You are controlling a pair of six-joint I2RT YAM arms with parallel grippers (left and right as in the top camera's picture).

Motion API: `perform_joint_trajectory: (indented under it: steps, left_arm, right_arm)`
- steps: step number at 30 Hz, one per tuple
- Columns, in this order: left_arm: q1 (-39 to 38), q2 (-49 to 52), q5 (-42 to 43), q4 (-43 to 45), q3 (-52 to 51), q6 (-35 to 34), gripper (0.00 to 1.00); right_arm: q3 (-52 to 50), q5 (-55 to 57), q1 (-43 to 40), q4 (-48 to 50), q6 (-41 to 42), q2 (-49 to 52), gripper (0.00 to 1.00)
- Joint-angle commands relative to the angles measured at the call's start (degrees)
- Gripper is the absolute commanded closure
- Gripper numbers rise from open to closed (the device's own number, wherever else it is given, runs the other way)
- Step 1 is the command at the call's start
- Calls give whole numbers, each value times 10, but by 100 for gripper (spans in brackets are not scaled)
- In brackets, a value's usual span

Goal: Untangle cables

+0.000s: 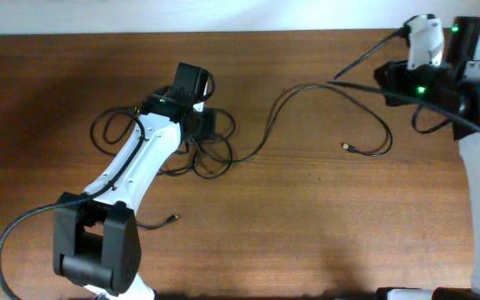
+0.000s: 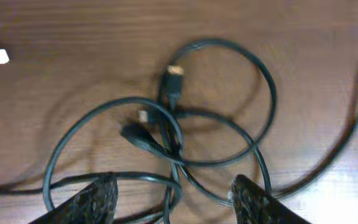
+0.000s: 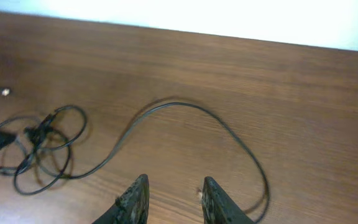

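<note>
The cables form a knot of thin black loops (image 1: 200, 148) at the left middle of the table. My left gripper (image 1: 200, 125) hangs over it. In the left wrist view its jaws (image 2: 173, 182) stand open above the loops (image 2: 229, 158), strands running between the fingers, none pinched. A gold-tipped plug (image 2: 174, 79) lies in the knot. One long cable (image 1: 307, 87) arcs right from the knot to a gold plug end (image 1: 348, 147). My right gripper (image 1: 390, 75) is raised at the far right. Its jaws (image 3: 176, 178) are open and empty above that arc (image 3: 185, 106).
A loose plug end (image 1: 173, 218) lies near the left arm's base. Thicker black arm cables (image 1: 365, 58) cross the air at the top right. A pale wall borders the far table edge (image 3: 229, 37). The knot (image 3: 42, 146) shows at the left of the right wrist view.
</note>
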Motion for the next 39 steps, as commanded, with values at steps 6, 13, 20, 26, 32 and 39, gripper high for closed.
perform_joint_trajectory:
  steps: [6, 13, 20, 26, 32, 39]
  left_arm:
    - [-7, 71, -61, 72, -37, -184, 41]
    - [-42, 88, -123, 86, -45, -259, 39]
    - [-60, 21, -160, 64, -30, -257, 35]
    - [-60, 11, -177, 17, -33, -271, 32]
    - [-54, 22, -211, 38, -48, -274, 29]
    - [-22, 28, -162, 82, -62, -188, 24]
  right_arm:
    - [10, 86, 66, -17, -5, -2, 72]
    - [10, 86, 76, -21, -5, 3, 72]
    - [10, 86, 76, -21, -5, 4, 72]
    - [10, 86, 76, -26, -5, 6, 72]
    - [10, 86, 76, -36, -7, 6, 72]
    - [10, 86, 76, -42, -17, 6, 72]
